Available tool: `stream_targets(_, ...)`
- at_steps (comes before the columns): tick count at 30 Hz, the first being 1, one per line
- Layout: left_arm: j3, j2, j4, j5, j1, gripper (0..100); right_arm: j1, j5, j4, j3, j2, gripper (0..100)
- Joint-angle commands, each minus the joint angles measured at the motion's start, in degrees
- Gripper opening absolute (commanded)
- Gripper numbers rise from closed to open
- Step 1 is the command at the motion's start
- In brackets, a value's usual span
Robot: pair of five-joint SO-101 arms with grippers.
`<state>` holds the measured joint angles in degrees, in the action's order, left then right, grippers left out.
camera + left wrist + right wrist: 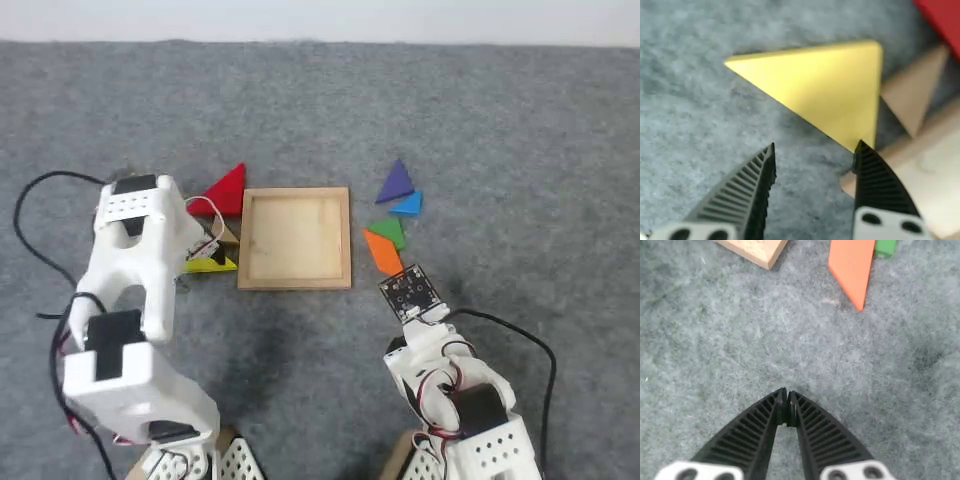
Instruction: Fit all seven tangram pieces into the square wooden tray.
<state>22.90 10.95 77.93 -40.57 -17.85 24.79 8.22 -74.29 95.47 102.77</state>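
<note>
L jaws apart by yellow triangle (825,90) | R jaws clenched, empty, nr orange piece (854,265)

Pale wooden tray (296,280), grey felt (fuzzy) table (500,120)

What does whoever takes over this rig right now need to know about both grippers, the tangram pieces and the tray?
Left gripper: open, low over the yellow triangle, gripping nothing.
Right gripper: shut, empty, above bare mat short of the orange piece.
Tray: empty.
On the left arm's side of the tray: red triangle, tan piece, yellow triangle.
On the right arm's side: purple triangle, blue triangle, green piece, orange piece.
Done: nothing placed. Left: all seven pieces.
</note>
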Motion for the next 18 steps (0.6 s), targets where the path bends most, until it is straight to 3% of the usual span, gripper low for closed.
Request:
stream_targets(1, -0.84, 0.62, -0.79, 0.35, -1.85, 25, 0.75, -0.53, -0.48, 0.97, 1.01, 0.9)
stream_targets(7, -0.04, 2.73, -1.23, 5.80, -1.76, 25, 0.75, -0.53, -0.48, 0.97, 1.01, 0.9)
stream_targets(12, -0.13, 3.16, -0.97, 19.87, -1.76, 25, 0.75, -0.53, -0.48, 0.97, 1.01, 0.9)
stream_targets(18, -1.27, -2.90, -0.70, 58.02, 1.49, 25, 0.75, -0.53, -0.48, 0.97, 1.01, 0.9)
